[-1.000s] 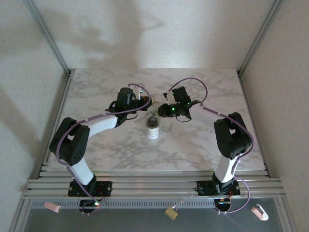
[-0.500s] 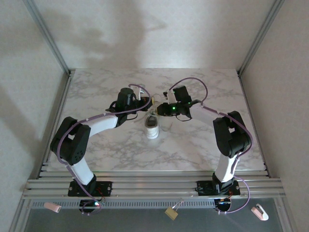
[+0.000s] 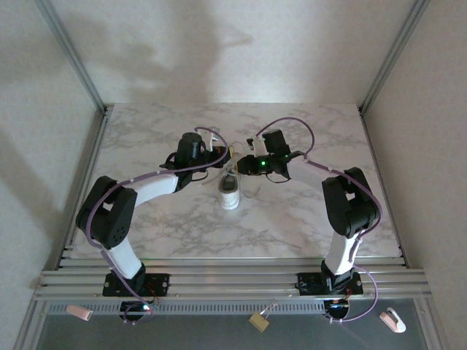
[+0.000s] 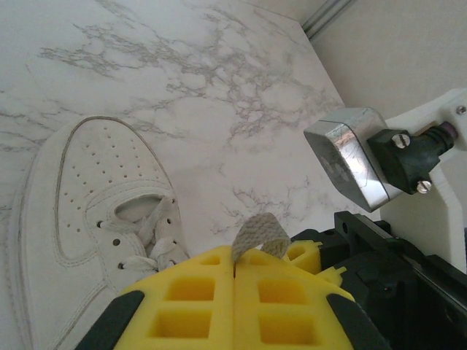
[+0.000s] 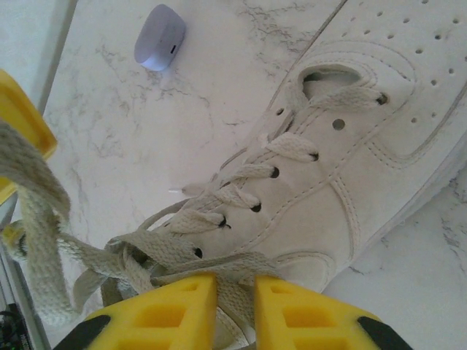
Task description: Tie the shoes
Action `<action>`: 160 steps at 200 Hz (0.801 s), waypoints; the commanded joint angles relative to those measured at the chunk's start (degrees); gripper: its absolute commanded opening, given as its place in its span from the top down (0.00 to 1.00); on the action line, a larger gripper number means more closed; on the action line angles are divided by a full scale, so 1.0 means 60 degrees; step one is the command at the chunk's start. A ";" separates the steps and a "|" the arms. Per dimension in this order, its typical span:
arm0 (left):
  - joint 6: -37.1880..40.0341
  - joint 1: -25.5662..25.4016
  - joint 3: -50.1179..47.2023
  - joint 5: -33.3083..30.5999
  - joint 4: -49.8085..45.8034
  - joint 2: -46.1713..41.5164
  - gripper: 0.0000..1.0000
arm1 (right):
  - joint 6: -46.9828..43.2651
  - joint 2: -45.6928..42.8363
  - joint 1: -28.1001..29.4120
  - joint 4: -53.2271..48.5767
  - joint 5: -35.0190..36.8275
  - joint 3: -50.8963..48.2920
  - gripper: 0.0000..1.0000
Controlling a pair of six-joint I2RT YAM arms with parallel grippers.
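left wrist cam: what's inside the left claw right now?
A short loop of white lace sticks out from between the shut yellow pads of the left claw. How much lace sits deeper in the grip is covered by the pads.

I can read nothing from here. No lettering, brand, number or sign is legible on any surface, near my fingers or beyond them.
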 commanded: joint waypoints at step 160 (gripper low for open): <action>0.0042 0.0084 -0.0133 -0.0263 0.0111 -0.0138 1.00 | 0.0101 -0.1852 -0.0340 0.0496 0.0289 -0.1491 1.00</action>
